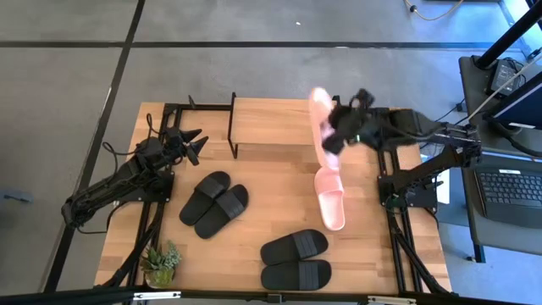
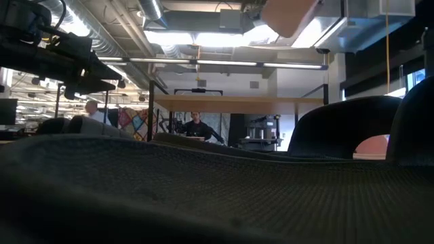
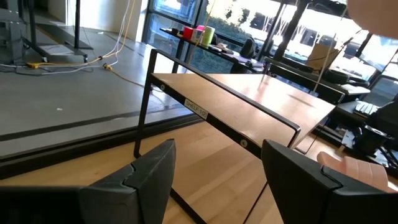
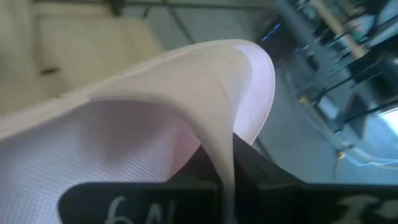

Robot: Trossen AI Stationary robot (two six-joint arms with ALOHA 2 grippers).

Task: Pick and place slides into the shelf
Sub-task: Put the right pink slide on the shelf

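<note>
My right gripper (image 1: 340,129) is shut on a pale pink slide (image 1: 320,123), raised above the right end of the shelf (image 1: 267,119), a low rack with a wooden top board and black frame. The same slide fills the right wrist view (image 4: 155,124) and shows at the top of the low view (image 2: 291,13). Its pink mate (image 1: 330,199) lies flat on the table near the right arm. Two black pairs (image 1: 213,203) (image 1: 295,258) lie sole-down on the table. My left gripper (image 1: 193,146) waits open at the table's left, level, facing the shelf (image 3: 249,99). My right gripper has the pink slide by its wide strap (image 4: 221,149), whose edge runs down between the two dark fingers (image 4: 255,180). The fingers come from the table's right, slanting down. The slide is lifted clear, turned on its side, its length running from far to near.
A small potted plant (image 1: 161,264) stands at the table's near left corner. In the low view a black slide (image 2: 203,190) close to the camera hides most of the table. A laptop (image 1: 512,191) sits on a stand to the right, off the table.
</note>
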